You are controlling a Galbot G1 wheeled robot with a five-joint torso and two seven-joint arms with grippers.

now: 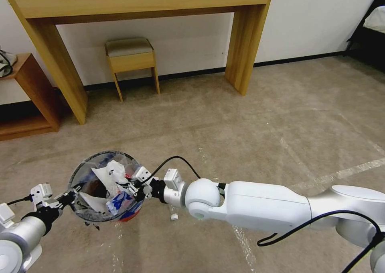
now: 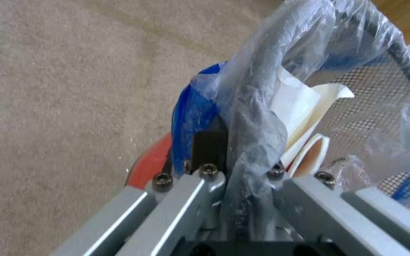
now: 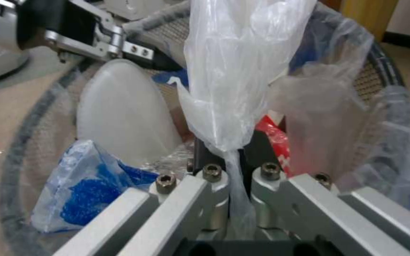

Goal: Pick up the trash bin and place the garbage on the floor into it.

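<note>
The trash bin (image 1: pixel 86 161), a round mesh bin with a dark rim, a red base and a clear-and-blue liner, hangs just above the floor (image 1: pixel 240 116) at the lower left. My left gripper (image 1: pixel 72 195) is shut on its near-left rim (image 2: pixel 257 89), plastic liner and all. My right gripper (image 1: pixel 128 184) reaches over the bin's right side, shut on a piece of clear plastic garbage (image 3: pixel 233 53) held above the opening. Inside the bin lie white insoles (image 3: pixel 124 113), a red wrapper (image 3: pixel 275 139) and blue-printed plastic (image 3: pixel 89 185).
A small white object (image 1: pixel 173 216) lies on the carpet right of the bin. A wooden desk (image 1: pixel 140 0) stands at the wall with a stool (image 1: pixel 130 58) under it, and a low wooden shelf (image 1: pixel 28 96) sits at the left. Whitish tape lines (image 1: pixel 341 172) cross the open carpet to the right.
</note>
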